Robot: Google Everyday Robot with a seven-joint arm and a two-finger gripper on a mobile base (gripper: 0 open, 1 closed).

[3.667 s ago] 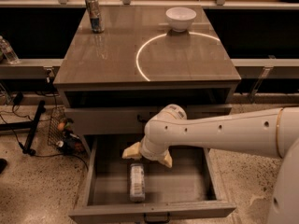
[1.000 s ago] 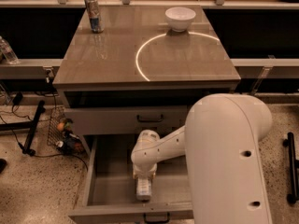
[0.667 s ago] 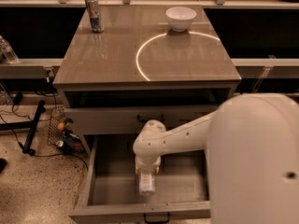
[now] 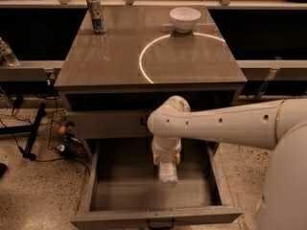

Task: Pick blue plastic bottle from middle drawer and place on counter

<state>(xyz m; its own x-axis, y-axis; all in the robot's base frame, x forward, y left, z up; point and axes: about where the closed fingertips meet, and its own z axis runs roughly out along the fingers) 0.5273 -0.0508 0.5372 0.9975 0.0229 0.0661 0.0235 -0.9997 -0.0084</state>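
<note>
Camera view: gripper [image 4: 167,166] points down over the open drawer [image 4: 96,176], mid-floor. Its tip smears into a pale whitish blur, the bottle [image 4: 168,175]; the jaws are shut on it. Bottle's cap and label unreadable. Drawer handle cut off below.

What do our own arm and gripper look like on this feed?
The arm is a smooth cream-white tube with small dark dots along its side, a thin tan ring near the bulky shell, and a rounded elbow. The gripper, over the open drawer, is a blocky cream-white piece. No cables show.
</note>
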